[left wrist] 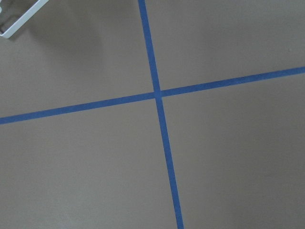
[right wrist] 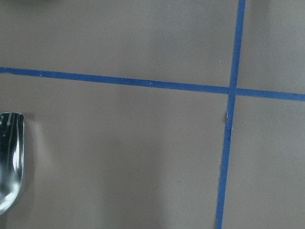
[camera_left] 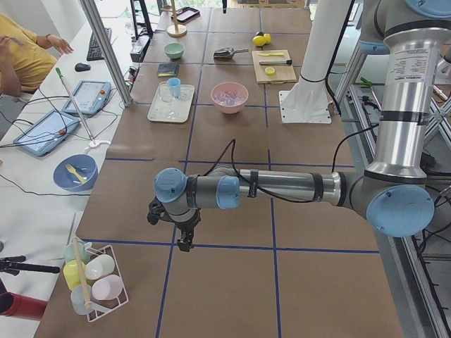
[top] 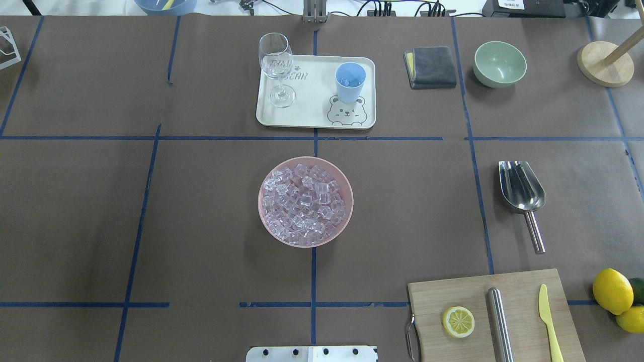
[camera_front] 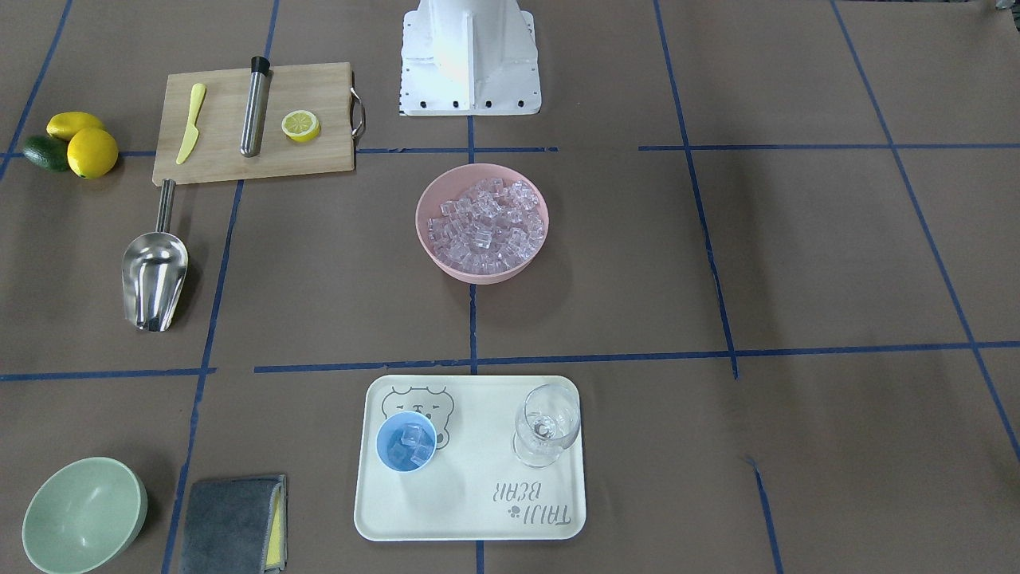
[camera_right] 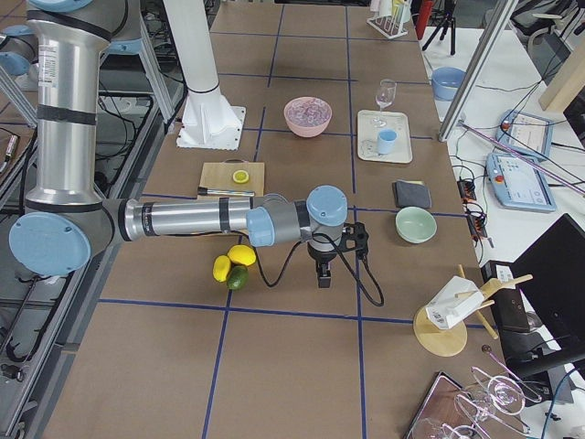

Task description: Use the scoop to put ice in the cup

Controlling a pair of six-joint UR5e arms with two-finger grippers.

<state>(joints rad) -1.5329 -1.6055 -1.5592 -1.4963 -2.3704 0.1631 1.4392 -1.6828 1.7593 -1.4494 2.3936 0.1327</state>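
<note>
The ice [top: 304, 203] is a heap of clear cubes in a pink bowl [camera_front: 437, 185] at the table's middle. The light-blue cup [top: 350, 82] stands on a cream tray [top: 312, 108] and holds a few cubes [camera_front: 411, 443]. The steel scoop [top: 523, 193] lies empty on the table on my right side, with its handle toward me. Its edge also shows in the right wrist view [right wrist: 9, 162]. My right gripper [camera_right: 324, 277] hangs beside the scoop. My left gripper [camera_left: 184, 239] hangs at the table's far left end. Both are open.
A wine glass [top: 275, 65] stands on the tray. A grey cloth [top: 431, 66] and a green bowl [top: 499, 64] lie to the tray's right. A cutting board [top: 518, 296] holds a steel cylinder, a lemon half and a yellow knife. Lemons [top: 613, 290] lie beside it.
</note>
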